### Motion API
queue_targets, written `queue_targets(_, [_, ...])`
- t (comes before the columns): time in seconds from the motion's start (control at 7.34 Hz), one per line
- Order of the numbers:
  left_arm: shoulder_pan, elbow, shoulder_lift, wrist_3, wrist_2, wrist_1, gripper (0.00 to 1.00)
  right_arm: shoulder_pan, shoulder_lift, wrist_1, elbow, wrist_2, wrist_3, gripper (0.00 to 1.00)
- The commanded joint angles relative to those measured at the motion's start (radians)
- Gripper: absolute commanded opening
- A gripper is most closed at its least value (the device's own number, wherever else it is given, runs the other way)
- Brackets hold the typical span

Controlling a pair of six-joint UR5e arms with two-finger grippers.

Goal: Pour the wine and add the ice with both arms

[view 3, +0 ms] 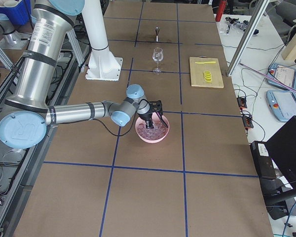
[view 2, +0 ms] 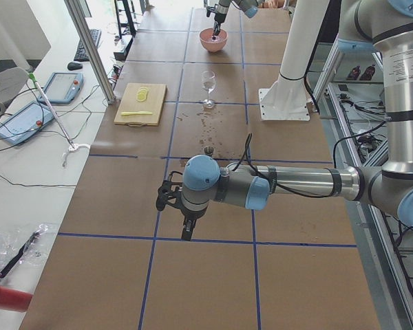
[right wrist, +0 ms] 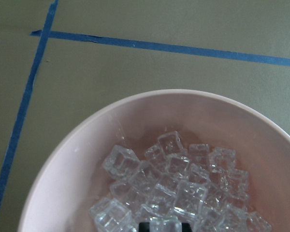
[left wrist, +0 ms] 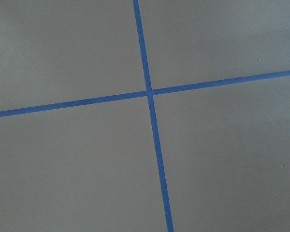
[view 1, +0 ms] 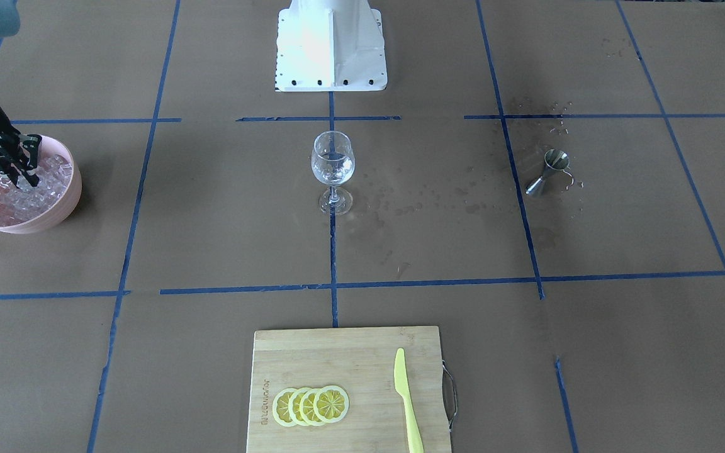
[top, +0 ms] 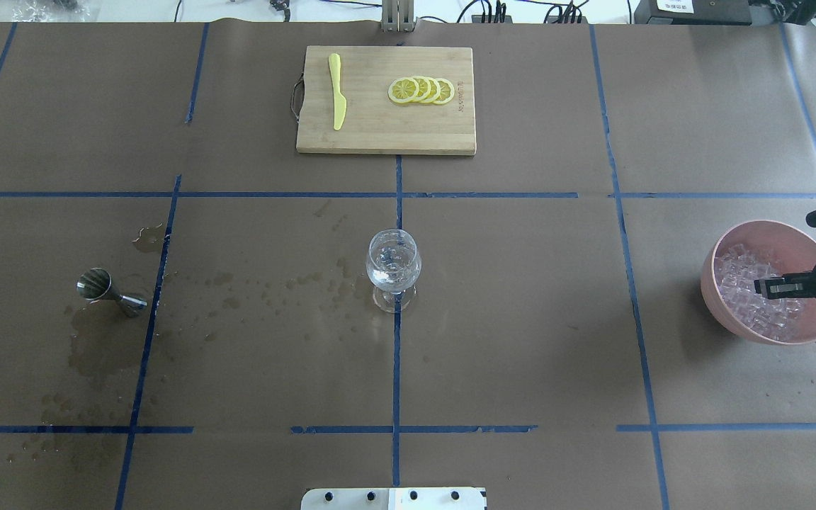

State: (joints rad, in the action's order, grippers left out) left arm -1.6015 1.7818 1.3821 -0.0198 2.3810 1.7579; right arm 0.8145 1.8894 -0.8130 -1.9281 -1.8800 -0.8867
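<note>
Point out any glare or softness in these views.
Front-facing view: the white pedestal is blown out by glare. Left wrist view: flat light, no hard shadows around the tape cross. Right wrist view: the ice is sharp, with small glints.

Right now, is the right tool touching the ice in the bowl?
Touching. The front-facing view shows the right tool dipped into the ice, its tips between cubes in the bowl.

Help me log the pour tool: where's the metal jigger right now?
In the overhead view the jigger sits on the robot's left side, just left of a blue tape line among wet spots, well left of the central wine glass.
</note>
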Motion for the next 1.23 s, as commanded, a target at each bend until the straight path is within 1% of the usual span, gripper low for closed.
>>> queue_targets(0.0, [0.0,0.002,0.0,0.0,0.0,0.0,1.0,0.024,-0.004,-0.072,-0.105,-0.018,0.002,0.0])
queue_targets(0.14, [0.0,0.002,0.003,0.0,0.0,-0.001,1.0,0.028,-0.024,-0.169,-0.194,-0.018,0.002,0.0])
queue_targets(0.27, [0.0,-0.005,0.003,-0.002,0.0,0.0,1.0,0.028,-0.079,-0.251,-0.245,-0.018,0.0,0.0])
queue_targets(0.41, [0.0,-0.001,0.005,-0.003,-0.003,-0.001,1.0,0.028,-0.158,-0.331,-0.273,-0.024,-0.012,0.0])
queue_targets(0.54, [0.002,-0.002,0.003,-0.006,-0.003,-0.002,1.0,0.025,-0.259,-0.45,-0.293,-0.034,-0.023,0.0])
queue_targets(0.68, [0.002,0.001,0.008,-0.006,-0.002,-0.002,1.0,-0.007,-0.418,-0.6,-0.302,-0.034,-0.099,0.0])
queue_targets(0.82, [0.002,0.005,0.008,-0.006,-0.002,-0.002,1.0,-0.062,-0.593,-0.776,-0.301,-0.015,-0.182,0.0])
queue_targets(0.95, [0.002,0.008,0.009,-0.006,-0.002,0.0,1.0,-0.146,-0.781,-0.986,-0.295,0.058,-0.24,0.0])
queue_targets(1.09, [0.002,0.01,0.011,-0.006,-0.002,-0.001,1.0,-0.229,-0.9,-1.099,-0.278,0.135,-0.308,0.0])
